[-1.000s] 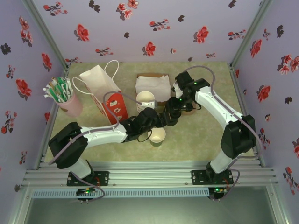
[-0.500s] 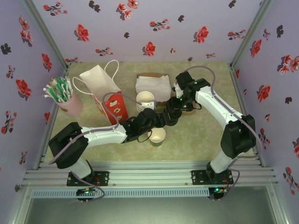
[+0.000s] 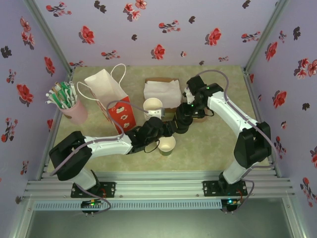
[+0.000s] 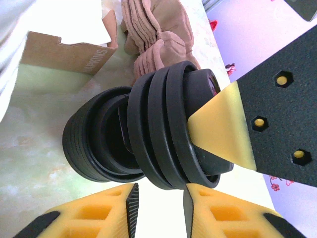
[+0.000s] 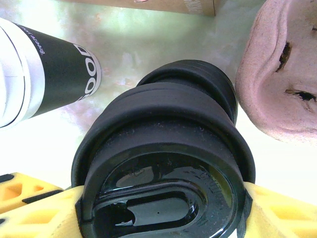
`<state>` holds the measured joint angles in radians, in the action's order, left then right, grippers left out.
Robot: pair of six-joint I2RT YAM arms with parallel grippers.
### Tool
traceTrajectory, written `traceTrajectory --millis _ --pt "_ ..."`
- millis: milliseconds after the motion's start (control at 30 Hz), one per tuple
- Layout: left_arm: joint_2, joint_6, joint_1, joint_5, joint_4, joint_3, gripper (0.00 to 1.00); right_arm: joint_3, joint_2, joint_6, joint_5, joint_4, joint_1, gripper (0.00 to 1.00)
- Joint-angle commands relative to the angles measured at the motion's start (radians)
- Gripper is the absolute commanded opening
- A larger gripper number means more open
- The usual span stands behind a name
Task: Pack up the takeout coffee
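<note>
Squeezing the left gripper (image 4: 159,206) narrower than a second ago at a rim on the stack of lids (image 4: 158,134), catch impossible to call yet, with that stack clamped in the right gripper (image 5: 158,203) and the cup (image 3: 167,145) waiting lidless just beside both, capping close.

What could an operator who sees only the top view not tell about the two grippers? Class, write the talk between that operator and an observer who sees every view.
Operator: From above I cannot see what is held. Is anything?
Observer: Yes. The right gripper is shut on a stack of black lids, gripped at both sides.
Operator: And the other one?
Observer: The left gripper has its fingers a little apart at the lids' rims, with nothing visibly clamped.
Operator: Good. My view shows the cup unlidded.
</note>
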<state>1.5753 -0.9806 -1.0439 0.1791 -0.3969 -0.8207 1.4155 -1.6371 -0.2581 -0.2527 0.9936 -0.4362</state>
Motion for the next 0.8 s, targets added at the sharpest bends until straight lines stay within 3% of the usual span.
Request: traceTrajectory --millis 0,167,767 --pt "0.015 -0.073 -0.005 -0.017 0.056 0.040 0.28 -0.010 -0.007 -0.007 -0.019 0.002 0.010 0.65" --pt "0.039 -0.053 -0.011 -0.006 -0.007 0.040 0.17 -0.013 -0.007 -0.009 -0.020 -0.003 0.010 0.65" --pt "0.161 -0.049 0.008 0.011 -0.017 -0.003 0.11 -0.014 -0.003 -0.012 -0.046 -0.010 0.013 0.65"
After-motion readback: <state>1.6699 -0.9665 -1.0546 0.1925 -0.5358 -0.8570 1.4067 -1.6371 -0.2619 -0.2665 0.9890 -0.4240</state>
